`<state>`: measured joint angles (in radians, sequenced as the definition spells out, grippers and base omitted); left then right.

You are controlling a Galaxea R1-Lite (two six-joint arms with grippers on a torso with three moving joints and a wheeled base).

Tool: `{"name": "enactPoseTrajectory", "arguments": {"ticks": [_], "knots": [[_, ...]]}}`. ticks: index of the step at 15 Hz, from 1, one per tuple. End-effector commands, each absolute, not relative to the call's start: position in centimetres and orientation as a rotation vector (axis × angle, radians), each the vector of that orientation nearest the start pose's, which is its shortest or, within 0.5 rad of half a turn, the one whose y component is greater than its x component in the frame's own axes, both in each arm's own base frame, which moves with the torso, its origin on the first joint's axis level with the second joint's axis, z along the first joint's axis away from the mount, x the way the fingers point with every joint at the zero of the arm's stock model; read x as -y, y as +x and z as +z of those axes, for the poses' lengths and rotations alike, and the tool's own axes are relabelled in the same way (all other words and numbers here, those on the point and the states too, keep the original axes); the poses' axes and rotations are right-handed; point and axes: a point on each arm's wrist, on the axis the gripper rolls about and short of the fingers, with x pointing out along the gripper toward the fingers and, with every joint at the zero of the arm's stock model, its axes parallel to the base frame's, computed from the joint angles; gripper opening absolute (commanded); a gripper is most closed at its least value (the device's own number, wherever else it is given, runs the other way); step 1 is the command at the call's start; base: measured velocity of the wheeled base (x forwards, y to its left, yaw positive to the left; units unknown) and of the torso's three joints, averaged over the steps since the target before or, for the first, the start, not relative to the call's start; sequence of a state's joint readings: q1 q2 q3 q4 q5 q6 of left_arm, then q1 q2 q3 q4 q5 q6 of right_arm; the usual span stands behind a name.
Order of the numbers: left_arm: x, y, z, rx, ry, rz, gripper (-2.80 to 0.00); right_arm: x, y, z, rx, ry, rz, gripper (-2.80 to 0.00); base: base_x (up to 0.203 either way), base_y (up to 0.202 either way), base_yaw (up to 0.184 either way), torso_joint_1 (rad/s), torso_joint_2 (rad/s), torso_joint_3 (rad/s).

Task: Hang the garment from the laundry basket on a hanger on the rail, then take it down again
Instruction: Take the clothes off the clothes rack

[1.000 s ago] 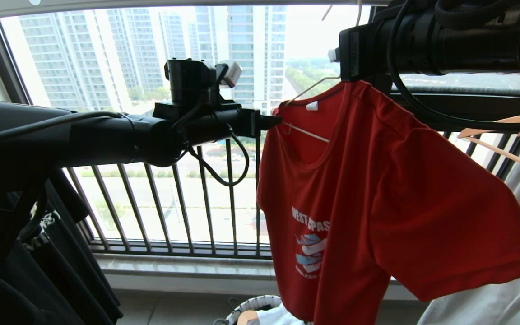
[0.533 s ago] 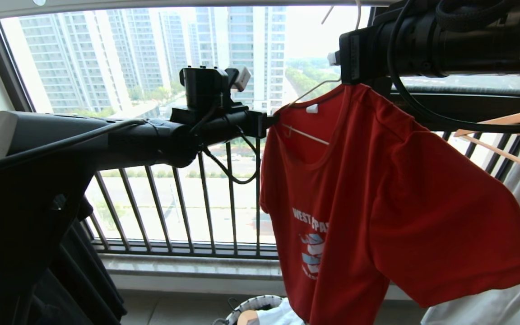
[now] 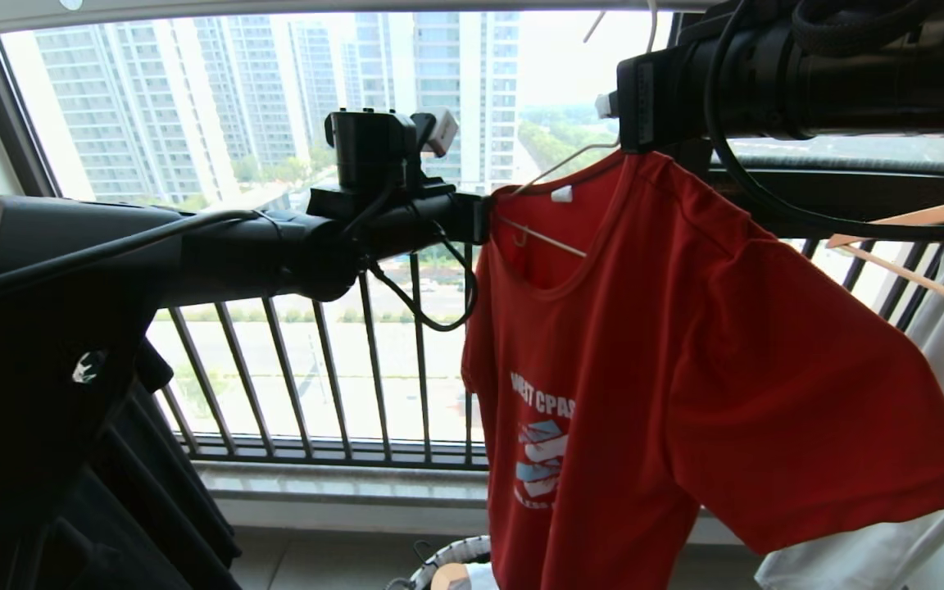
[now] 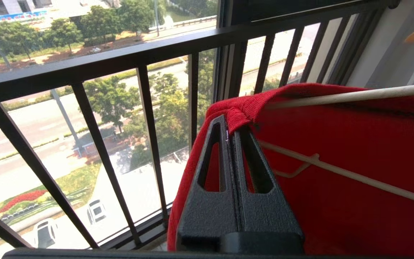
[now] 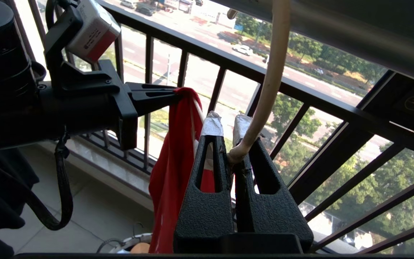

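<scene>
Gripping now: the left gripper [image 4: 234, 135] is clamped on a fold of the shirt [image 3: 685, 344] at its left shoulder edge, fingers pressed together with red cloth bunched between the tips.
Right gripper: the right gripper [image 5: 234, 151] is pinched tight on the hanger [image 5: 270, 72] at its twisted neck, just below the hook.
Shirt: it hangs on the hanger up by the window, chest print facing the head camera, right sleeve spread wide towards the robot's right.
Hanger axis: the wire runs roughly level across the robot's front, from the left shoulder towards the right; its lower bar [image 4: 340, 172] shows inside the neckline.
Rail: the grey rail [image 5: 336, 39] passes above the right gripper; whether the hook sits on it I cannot tell, as the top of the hook is out of view.
Key relation: the left gripper lies at the outer left end of the hanger's long axis, the right gripper at its middle, so the left arm is the nearer one to the shoulder that must slide off.
Judged step: probably taking the shirt down, pulling cloth leftwards along the wire while the right holds the hanger steady.
Basket: the basket [image 3: 447, 557] stands on the floor below the shirt's hem, only its white rim showing.
Risk: the neckline may snag on the wire end.
</scene>
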<state>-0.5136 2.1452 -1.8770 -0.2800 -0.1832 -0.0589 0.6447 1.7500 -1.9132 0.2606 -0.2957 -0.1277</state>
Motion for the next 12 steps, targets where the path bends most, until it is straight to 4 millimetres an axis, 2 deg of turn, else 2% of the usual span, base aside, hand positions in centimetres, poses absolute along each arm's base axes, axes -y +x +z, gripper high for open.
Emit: {"name": "enactPoseTrajectory", "arguments": {"ticks": [1, 8, 10, 12], "knots": [[22.6, 37.2, 30.3, 0.036, -0.072, -0.722, -2.80, -18.4, 25.7, 38.7, -0.068, -0.174, 0.352, -2.80, 0.000, 0.000, 0.000, 0.000, 0.00, 0.000], [23.3, 27.7, 35.1, 0.115, -0.101, -0.871, -2.80, -18.6, 26.0, 38.4, -0.076, -0.175, 0.349, -2.80, 0.000, 0.000, 0.000, 0.000, 0.00, 0.000], [22.9, 24.8, 35.7, 0.116, -0.103, -0.903, -2.80, -18.6, 26.2, 38.4, -0.076, -0.176, 0.348, -2.80, 0.000, 0.000, 0.000, 0.000, 0.00, 0.000], [22.3, 23.1, 35.4, 0.098, -0.099, -0.922, -2.80, -18.7, 26.2, 38.3, -0.078, -0.177, 0.348, -2.80, 0.000, 0.000, 0.000, 0.000, 0.00, 0.000]]}}
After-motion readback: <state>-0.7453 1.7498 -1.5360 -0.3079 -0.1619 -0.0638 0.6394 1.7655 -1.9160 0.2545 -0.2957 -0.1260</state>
